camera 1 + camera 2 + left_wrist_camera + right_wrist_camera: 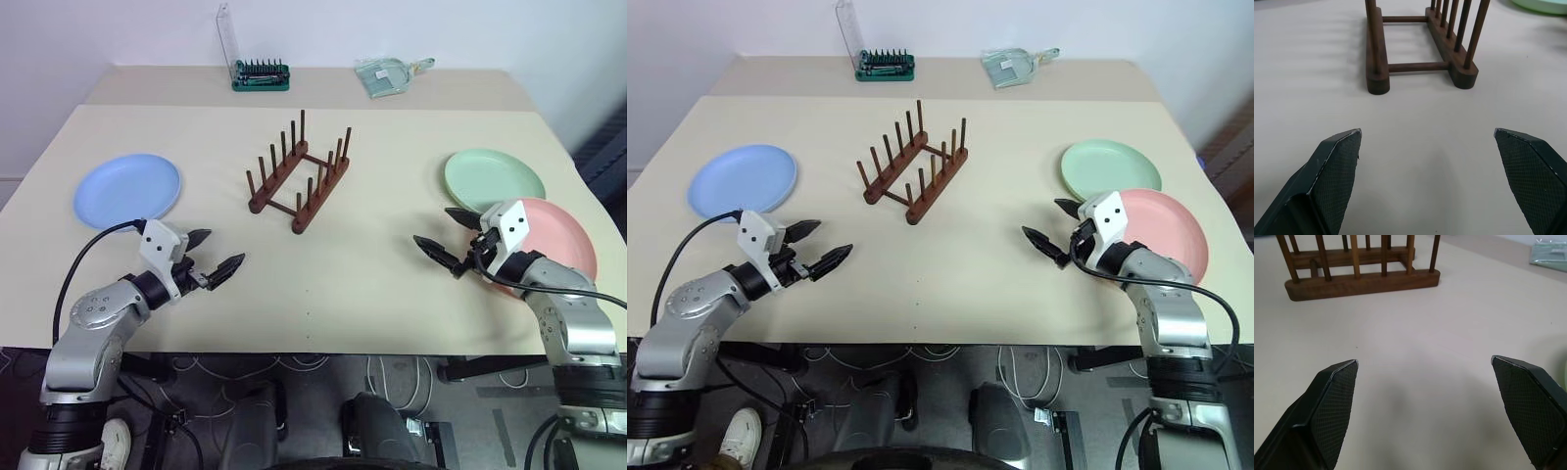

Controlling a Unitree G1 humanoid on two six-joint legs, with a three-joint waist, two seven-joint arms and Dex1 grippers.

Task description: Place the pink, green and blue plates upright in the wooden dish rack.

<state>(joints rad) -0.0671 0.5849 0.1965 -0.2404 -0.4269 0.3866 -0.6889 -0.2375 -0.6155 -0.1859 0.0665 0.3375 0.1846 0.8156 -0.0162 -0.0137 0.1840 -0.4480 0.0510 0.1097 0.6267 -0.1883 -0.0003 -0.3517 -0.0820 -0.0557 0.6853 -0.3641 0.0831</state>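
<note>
Three plates lie flat on the beige table [323, 284], none of them in the wooden dish rack [299, 177], which stands empty near the middle of the tabletop, its two rails running at a slant with rows of upright pegs. From the left eye view, the blue plate [127, 187] sits off to the robot's left, well apart from the rack, while the green plate [493, 179] lies on the right with the pink plate [554, 240] just in front of it, its rim overlapping the green one's near edge. The left gripper [213, 253] hangs above the table near the blue plate, fingers spread wide and grasping nothing; the right gripper [448, 235] hangs beside the pink plate, likewise splayed and empty. At the far edge lie a green screwdriver bit set [261, 74] with its clear lid up and a pale green dustpan [388, 75]. In the right eye view the same layout holds. The left wrist view looks between its two black fingers [1334, 171] at the rack's end, with bare table between, and a sliver of the green plate at the corner. The right wrist view shows its parted fingers [1327, 406] above bare table, the rack seen side-on beyond them.
</note>
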